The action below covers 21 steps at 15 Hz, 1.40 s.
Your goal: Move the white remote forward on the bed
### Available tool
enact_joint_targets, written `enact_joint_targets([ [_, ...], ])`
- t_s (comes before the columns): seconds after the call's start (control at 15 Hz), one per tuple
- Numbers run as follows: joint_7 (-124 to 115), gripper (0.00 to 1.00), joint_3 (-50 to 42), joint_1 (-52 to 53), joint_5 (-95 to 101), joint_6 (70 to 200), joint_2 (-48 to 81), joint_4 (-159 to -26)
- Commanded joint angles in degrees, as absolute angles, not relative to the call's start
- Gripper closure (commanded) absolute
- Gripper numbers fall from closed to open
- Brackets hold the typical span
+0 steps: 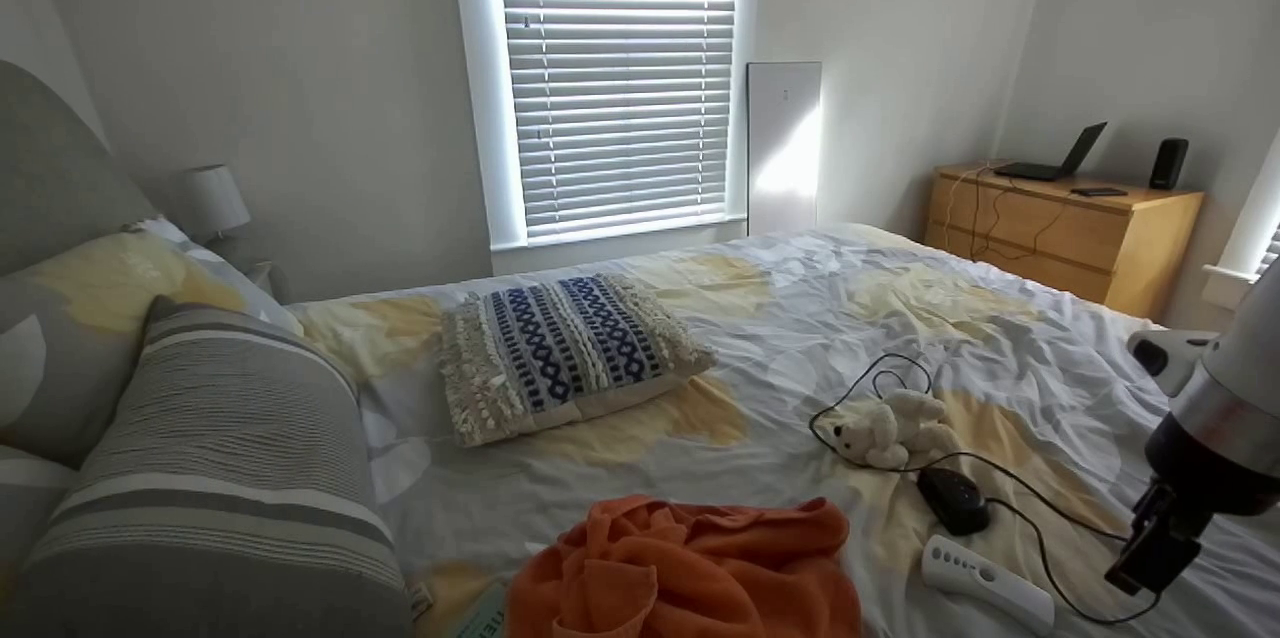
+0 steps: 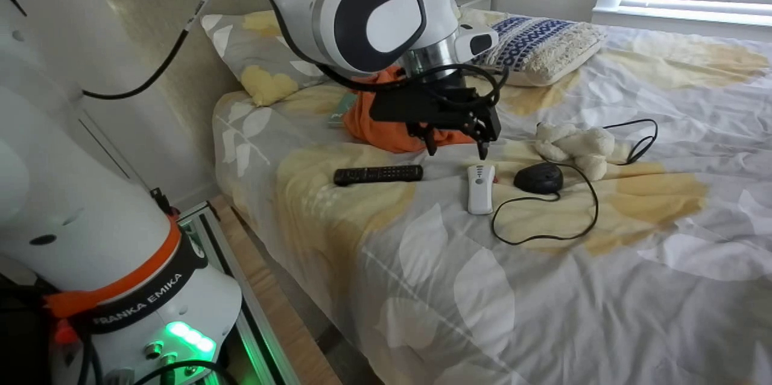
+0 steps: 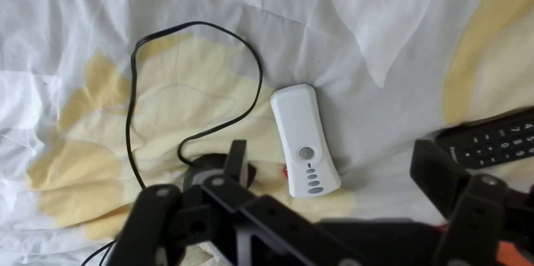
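The white remote lies on the bed with its button end toward my gripper. It shows in both exterior views. A small red thing peeks out at its side. My gripper is open and empty, above the bed. In the wrist view its fingers stand wide apart, with the remote's button end between them in the picture, nearer the left finger. In an exterior view the gripper hangs above and just behind the remote's button end, not touching it.
A black mouse-like gadget with a looping cord lies beside the remote. A white plush bear, a black remote, an orange blanket, a patterned cushion and a striped pillow also lie on the bed.
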State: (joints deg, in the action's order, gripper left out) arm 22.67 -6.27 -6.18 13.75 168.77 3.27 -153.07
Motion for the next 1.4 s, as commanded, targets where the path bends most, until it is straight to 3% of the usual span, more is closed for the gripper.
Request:
enact_joint_targets([
  [0.0,25.9,0.00,-4.7,-7.4,10.0,174.7,11.6,-149.5],
  [0.6,28.8,0.00,8.9,-21.8,12.1,184.0,26.0,-142.0],
  [1.2,26.8,0.00,7.2,-20.9,15.4,182.8,26.9,-140.9],
  [1.33,26.5,0.00,2.7,-17.0,16.0,184.6,28.7,-139.1],
])
